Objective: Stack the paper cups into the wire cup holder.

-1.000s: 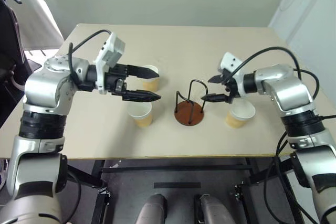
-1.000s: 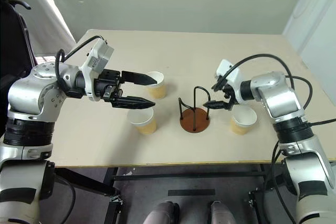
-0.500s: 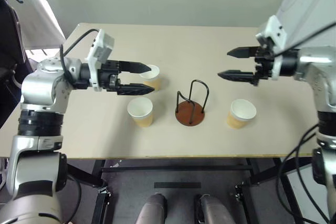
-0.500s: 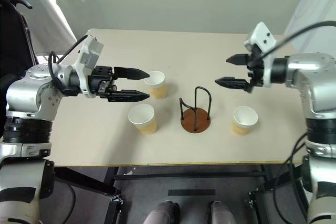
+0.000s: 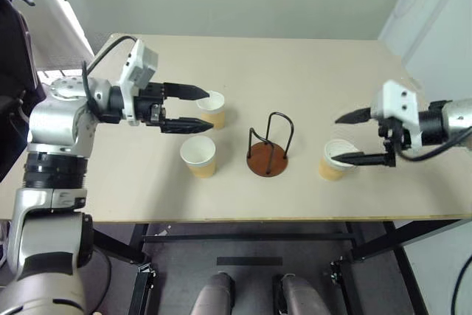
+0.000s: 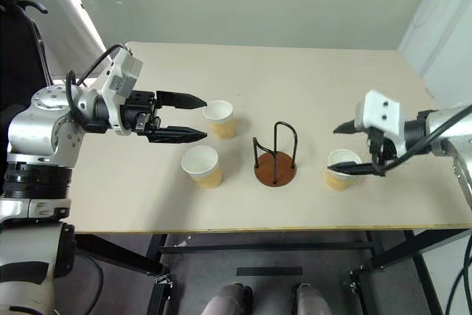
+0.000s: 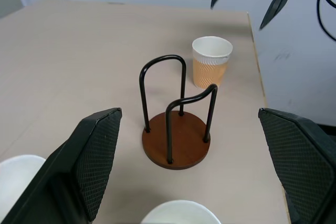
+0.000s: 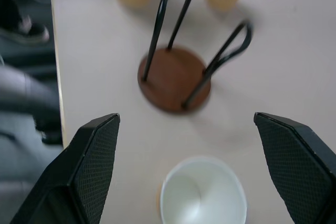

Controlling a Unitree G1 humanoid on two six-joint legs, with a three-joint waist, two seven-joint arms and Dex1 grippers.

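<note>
Paper cups (image 5: 198,155) unstacked, wire cup holder (image 5: 268,147) seemingly empty

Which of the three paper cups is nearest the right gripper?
The lone cup right of the wire cup holder, under the open right gripper; the other two stand left.

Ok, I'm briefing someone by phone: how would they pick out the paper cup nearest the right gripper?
Start at the beige table and find the black wire cup holder on its round reddish-brown base near the front middle. The tan, white-rimmed paper cup stands alone on the holder's right, under the open right gripper. The other two cups sit together on the left.
</note>
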